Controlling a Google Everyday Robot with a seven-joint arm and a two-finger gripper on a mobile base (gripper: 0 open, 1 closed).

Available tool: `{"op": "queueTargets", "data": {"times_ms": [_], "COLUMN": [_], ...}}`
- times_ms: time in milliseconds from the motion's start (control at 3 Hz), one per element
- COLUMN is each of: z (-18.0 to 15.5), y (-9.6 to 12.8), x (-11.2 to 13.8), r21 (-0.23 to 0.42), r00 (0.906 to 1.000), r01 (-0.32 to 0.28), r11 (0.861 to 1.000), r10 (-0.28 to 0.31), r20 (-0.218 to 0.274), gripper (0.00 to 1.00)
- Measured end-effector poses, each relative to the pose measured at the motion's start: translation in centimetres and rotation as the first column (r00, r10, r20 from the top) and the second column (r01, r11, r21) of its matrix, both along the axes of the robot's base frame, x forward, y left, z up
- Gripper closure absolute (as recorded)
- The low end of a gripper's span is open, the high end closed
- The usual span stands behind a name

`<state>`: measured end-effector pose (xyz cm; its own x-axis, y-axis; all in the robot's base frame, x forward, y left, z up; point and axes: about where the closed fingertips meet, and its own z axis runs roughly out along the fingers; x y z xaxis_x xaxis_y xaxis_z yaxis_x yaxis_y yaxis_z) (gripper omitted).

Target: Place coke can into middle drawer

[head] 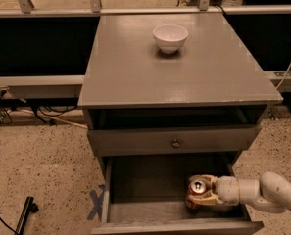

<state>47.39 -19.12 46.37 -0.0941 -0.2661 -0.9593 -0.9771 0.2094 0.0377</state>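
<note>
The coke can (197, 190), red with a silver top and pull tab, stands upright inside the open middle drawer (135, 214), toward its right front. My gripper (201, 194) reaches in from the right over the drawer's side wall and is opening around the can. The can is low, at or just above the drawer's board bottom; I cannot tell whether it touches. The arm (267, 192) stretches off to the lower right.
A white bowl (170, 36) sits at the back of the grey cabinet top (135, 72). The upper drawer front with a round metal knob (176, 143) is closed above the open drawer. A dark tool (24, 214) and blue tape mark (96, 204) lie on the floor at left.
</note>
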Motion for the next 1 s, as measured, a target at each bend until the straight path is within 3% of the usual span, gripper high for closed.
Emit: {"op": "queueTargets", "data": {"times_ms": [1000], "z": [-1.94], "y": [0.30], "x": [-0.93], "r21": [0.032], "r00": [0.9997], "r01": [0.021], "r11": [0.999], "r10": [-0.021], "r20": [0.007], "gripper": [0.15]}}
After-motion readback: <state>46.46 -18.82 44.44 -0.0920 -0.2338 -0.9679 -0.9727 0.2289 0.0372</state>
